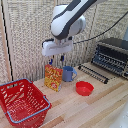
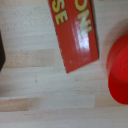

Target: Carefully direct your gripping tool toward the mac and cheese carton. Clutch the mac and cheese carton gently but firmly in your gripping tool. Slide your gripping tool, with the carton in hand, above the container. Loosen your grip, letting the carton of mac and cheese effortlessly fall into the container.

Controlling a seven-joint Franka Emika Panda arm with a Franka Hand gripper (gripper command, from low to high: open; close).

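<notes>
The arm bends down — gripping tool (image 1: 55,62) above the mac and cheese carton (image 1: 53,77), fingers apart, empty.

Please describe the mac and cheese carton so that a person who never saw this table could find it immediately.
Look at the wooden table in the exterior view, directly under the white gripping tool. There an upright box stands, the mac and cheese carton, between the red basket and the blue mug. It is the only orange-yellow cardboard box, and taller than the mug and the small red bowl.

Arm (image 1: 67,20) enters from 1 o'clock, bends down; gripper (image 1: 55,60) points downward, fingers (image 1: 50,61) apart, nothing btwn them.
</notes>
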